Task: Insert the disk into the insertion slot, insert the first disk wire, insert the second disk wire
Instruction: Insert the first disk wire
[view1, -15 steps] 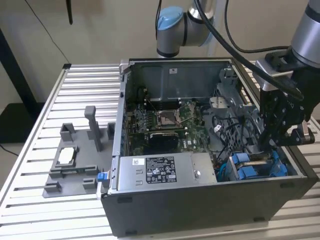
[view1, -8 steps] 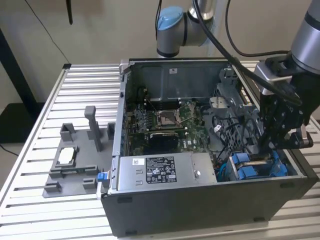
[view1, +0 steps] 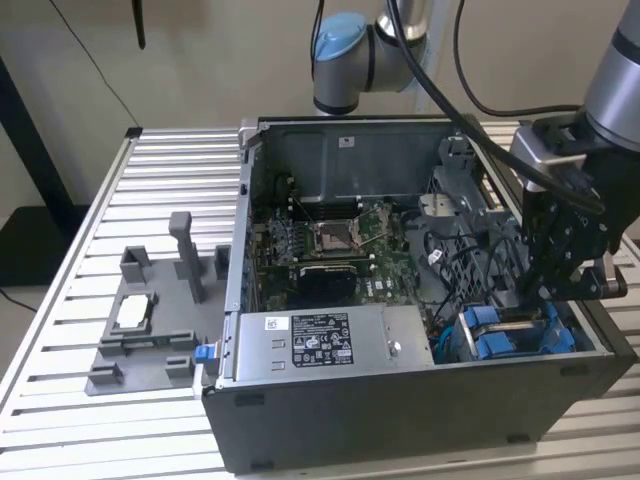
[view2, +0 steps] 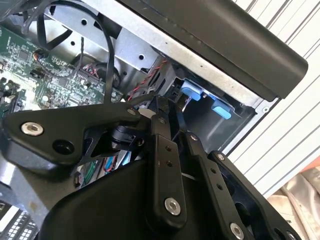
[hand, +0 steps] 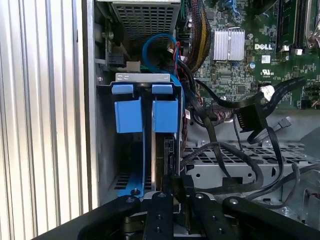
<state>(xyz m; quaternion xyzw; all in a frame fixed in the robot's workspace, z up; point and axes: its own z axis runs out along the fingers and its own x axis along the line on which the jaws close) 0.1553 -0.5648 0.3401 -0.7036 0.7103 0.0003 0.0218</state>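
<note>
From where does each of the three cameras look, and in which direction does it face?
Exterior view: off the arm, raised, looking down into the open computer case; arm and pincer show.
First wrist view: on the arm, facing past the pincer into the drive cage with blue tabs.
Second wrist view: on the arm, facing past the pincer toward the case rim.
All three share the blue tabs.

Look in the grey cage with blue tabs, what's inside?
The disk stands edge-on in its blue carrier inside the insertion slot. The bay beside it looks empty. The disk's label cannot be seen, because the carrier and cage walls cover it.
</note>
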